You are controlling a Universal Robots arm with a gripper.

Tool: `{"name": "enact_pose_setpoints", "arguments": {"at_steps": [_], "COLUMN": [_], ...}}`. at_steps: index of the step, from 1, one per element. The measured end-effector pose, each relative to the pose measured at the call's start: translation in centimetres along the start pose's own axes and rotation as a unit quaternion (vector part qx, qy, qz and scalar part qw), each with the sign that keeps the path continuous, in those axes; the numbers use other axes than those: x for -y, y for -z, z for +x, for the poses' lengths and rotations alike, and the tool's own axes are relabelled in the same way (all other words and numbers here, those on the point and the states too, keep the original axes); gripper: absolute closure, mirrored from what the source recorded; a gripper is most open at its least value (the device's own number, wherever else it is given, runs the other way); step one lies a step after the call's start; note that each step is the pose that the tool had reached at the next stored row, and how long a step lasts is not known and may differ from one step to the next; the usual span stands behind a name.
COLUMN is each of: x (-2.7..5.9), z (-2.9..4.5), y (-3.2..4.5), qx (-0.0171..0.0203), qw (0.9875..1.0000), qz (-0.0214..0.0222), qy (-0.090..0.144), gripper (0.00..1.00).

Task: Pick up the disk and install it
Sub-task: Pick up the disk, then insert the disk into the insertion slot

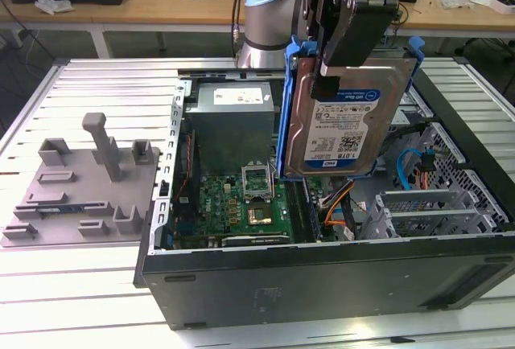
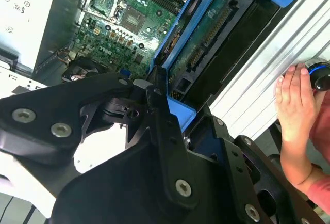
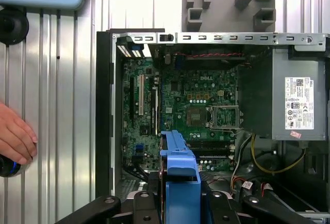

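The slatted metal table point(image 1: 80, 75) carries everything. On it lies the open computer case point(image 1: 322, 285), its side off and its inside facing up. On the exterior view's left, just beside the case, sits a grey fixture plate point(image 1: 80, 196) with upright posts.

Inside the case, the grey power-supply box point(image 1: 229, 124) fills the far corner and carries 1 white sticker, also clear in the first wrist view point(image 3: 299, 100). Next to it lies the green motherboard point(image 1: 241, 204), seen in both wrist views point(image 2: 124, 22) point(image 3: 180, 105).

The disk point(image 1: 346, 124) hangs upright above the open case. Its white-and-blue label faces the exterior camera, and its blue carrier frame runs down both long edges. In the exterior view it is between the power-supply box and the metal bays on that view's right. I cannot tell whether its lower edge touches anything inside. The first wrist view looks along its edge, with the blue frame point(image 3: 180, 182) over the motherboard's border.

My gripper point(image 1: 324, 80) is pinched on the disk's upper end, 1 black finger flat across the label. In the second wrist view the black fingers point(image 2: 165, 110) close on the blue frame.

A person's hand point(image 2: 296, 100) rests on the table outside the case, also seen in the first wrist view point(image 3: 15, 139).

The smallest thing I can name is the empty processor socket point(image 3: 216, 118).
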State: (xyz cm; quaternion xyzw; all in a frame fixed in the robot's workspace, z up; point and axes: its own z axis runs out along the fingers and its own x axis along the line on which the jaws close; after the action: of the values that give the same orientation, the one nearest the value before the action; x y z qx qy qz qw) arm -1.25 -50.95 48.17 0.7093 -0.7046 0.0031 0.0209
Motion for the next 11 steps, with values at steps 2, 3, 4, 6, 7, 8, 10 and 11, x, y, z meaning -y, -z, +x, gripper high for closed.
{"name": "enact_pose_setpoints", "arguments": {"at_steps": [2, 3, 4, 6, 7, 8, 10, 11], "x": [0.0, 0.0, 0.01, 0.01, 0.01, 0.01, 0.03, 0.04], "z": [0.0, 0.0, 0.0, 0.0, 0.01, 0.0, 0.01, 0.01], "y": [0.0, 0.0, 0.0, 0.0, 0.0, 0.0, 0.0, 0.0], "qx": [0.0, 0.0, 0.0, 0.0, 0.0, 0.0, 0.0, 0.0], "qw": [1.0, 1.0, 1.0, 1.0, 1.0, 1.0, 1.0, 1.0], "qz": [0.0, 0.0, 0.0, 0.0, 0.0, 0.0, 0.0, 0.0], "qy": [0.0, 0.0, 0.0, 0.0, 0.0, 0.0, 0.0, 0.0], "gripper": [0.63, 0.63, 0.63, 0.63, 0.63, 0.63, 0.63, 0.63]}}
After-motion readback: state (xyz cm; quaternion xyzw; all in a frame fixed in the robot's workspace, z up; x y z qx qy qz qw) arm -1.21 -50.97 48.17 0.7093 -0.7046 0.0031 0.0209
